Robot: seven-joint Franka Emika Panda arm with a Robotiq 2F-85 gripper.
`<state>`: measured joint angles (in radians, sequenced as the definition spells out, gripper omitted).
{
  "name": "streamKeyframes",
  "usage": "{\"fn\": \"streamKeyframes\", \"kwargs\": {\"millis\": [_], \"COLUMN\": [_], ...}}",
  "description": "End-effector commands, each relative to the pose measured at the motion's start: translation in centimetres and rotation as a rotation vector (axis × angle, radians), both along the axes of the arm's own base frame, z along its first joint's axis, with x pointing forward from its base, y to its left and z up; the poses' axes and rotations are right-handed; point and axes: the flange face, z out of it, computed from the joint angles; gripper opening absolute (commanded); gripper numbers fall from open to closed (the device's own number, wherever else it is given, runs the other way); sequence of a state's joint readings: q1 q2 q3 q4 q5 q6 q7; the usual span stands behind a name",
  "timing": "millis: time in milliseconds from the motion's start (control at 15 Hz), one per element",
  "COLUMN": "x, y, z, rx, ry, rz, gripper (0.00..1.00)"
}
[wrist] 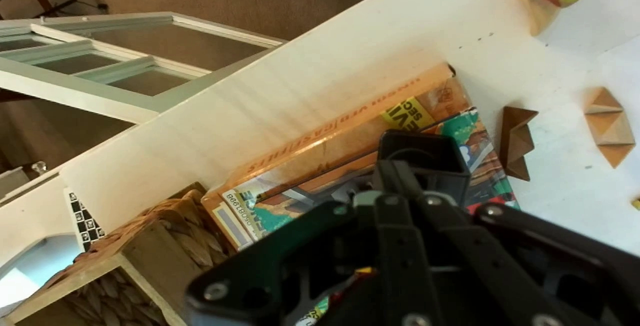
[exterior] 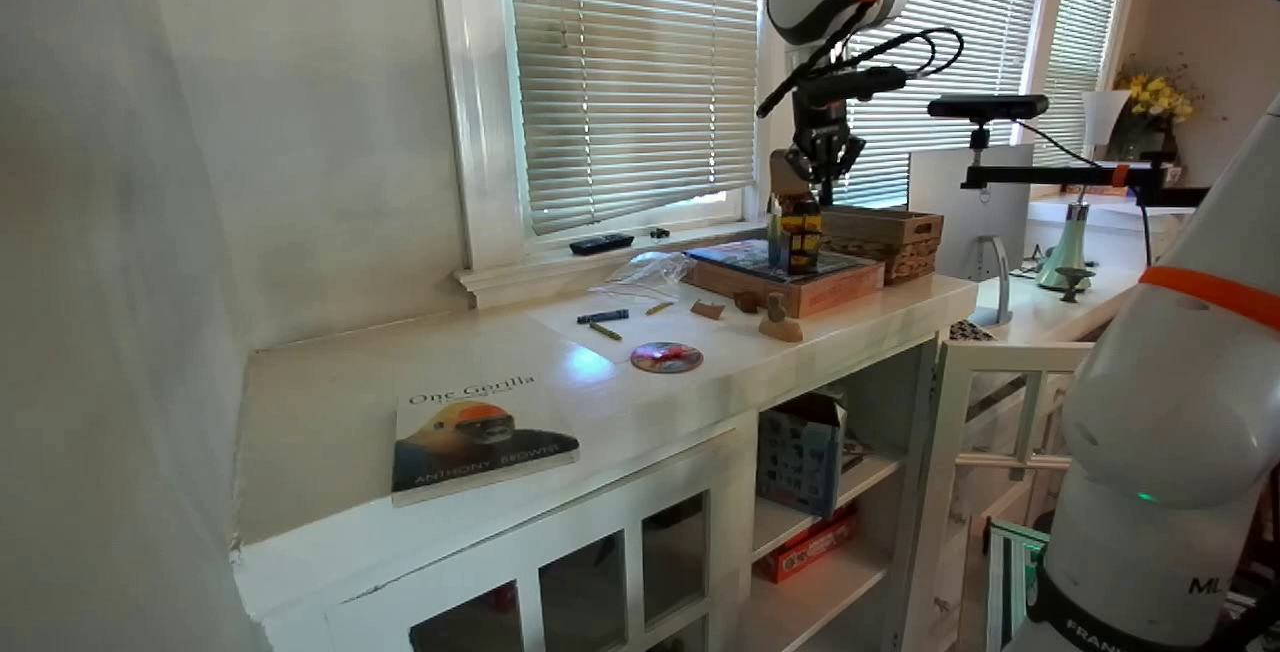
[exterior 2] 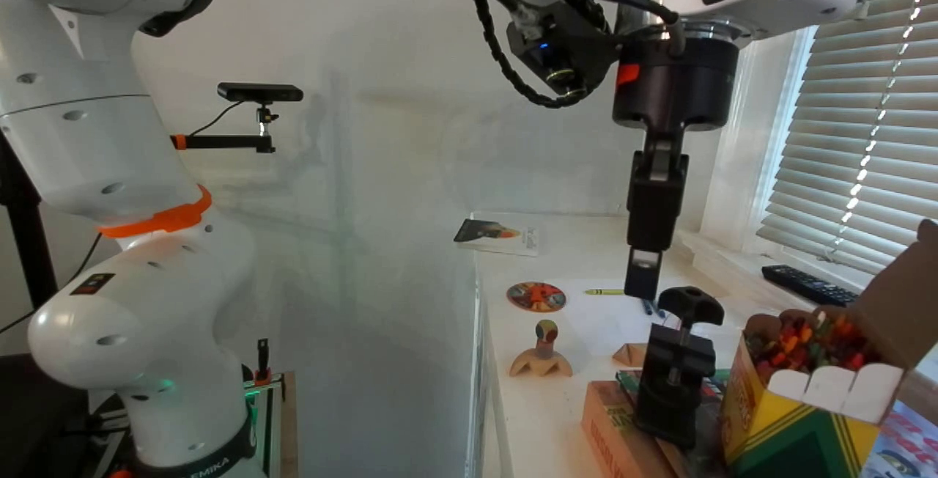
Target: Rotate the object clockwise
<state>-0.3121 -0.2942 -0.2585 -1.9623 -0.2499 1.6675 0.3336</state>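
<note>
The object is an upright black block with a T-shaped knob on top. It stands on a picture-covered flat box on the white counter. In the wrist view the black block shows as a square hollow top partly behind the fingers; its knob is hidden there. In an exterior view I cannot clearly separate it from the crayon box. My gripper points straight down, its fingertips close to the knob. Whether they touch it I cannot tell. In the wrist view the gripper's fingers lie together with nothing visible between them.
An open crayon box stands beside the object, its cardboard flap up. A wicker basket is behind. A wooden figure, folded brown pieces, a disc and a book lie on the counter. A window with blinds borders it.
</note>
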Motion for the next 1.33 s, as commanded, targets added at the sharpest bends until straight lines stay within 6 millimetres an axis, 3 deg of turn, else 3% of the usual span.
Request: {"fn": "streamKeyframes", "kwargs": {"millis": [0,667,1267], "x": [-0.6,1.1,1.7], "y": [0.4,0.2,1.4], "z": [-0.7,-2.2,-1.8], "rx": [0.005,-0.04,-0.033], "ry": [-0.02,-0.112,-0.167], "rz": [-0.017,-0.018,0.007], "gripper": [0.0,0.0,0.0]}}
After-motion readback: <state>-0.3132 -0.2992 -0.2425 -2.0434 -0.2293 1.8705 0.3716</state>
